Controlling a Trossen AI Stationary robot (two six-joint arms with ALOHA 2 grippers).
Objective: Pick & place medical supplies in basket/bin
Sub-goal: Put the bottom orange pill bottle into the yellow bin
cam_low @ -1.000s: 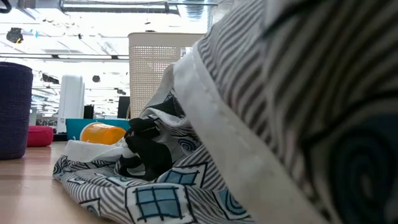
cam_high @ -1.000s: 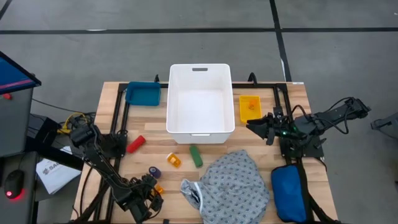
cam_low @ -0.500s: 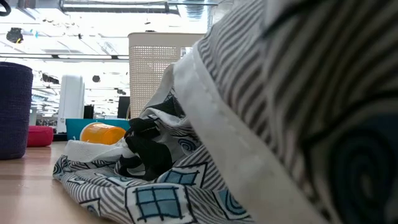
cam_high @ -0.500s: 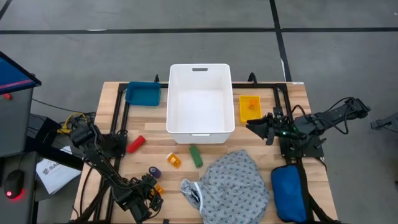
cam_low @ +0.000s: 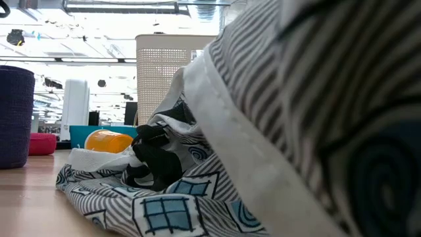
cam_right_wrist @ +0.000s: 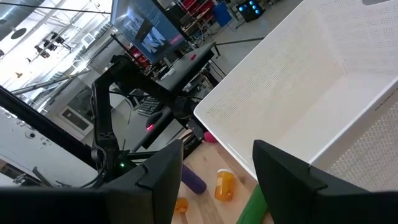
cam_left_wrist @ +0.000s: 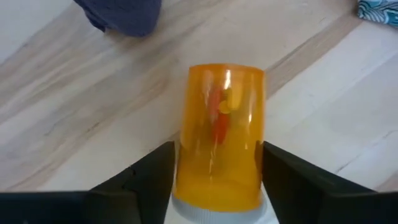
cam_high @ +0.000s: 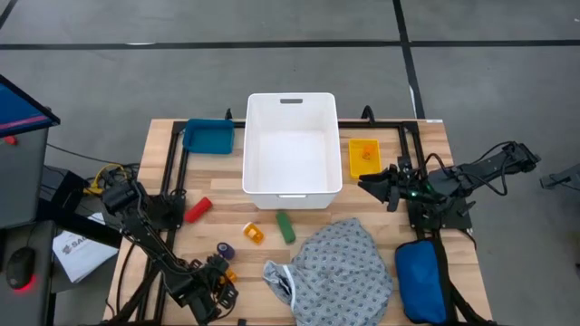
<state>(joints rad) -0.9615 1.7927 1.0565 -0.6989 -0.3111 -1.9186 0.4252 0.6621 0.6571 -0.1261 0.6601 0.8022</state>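
Left gripper has closed on pill bottle; white bin well apart

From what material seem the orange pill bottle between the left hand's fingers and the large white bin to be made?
The orange pill bottle looks like glossy translucent plastic: light glints on it and pills show through its wall. Its ribbed base looks like a white plastic cap. The white bin seems moulded matte plastic; the right wrist view shows fine perforations across its walls.

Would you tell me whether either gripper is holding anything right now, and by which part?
The left gripper has its fingers either side of an orange pill bottle, near the cap end; a firm grip cannot be told. The right gripper holds nothing.
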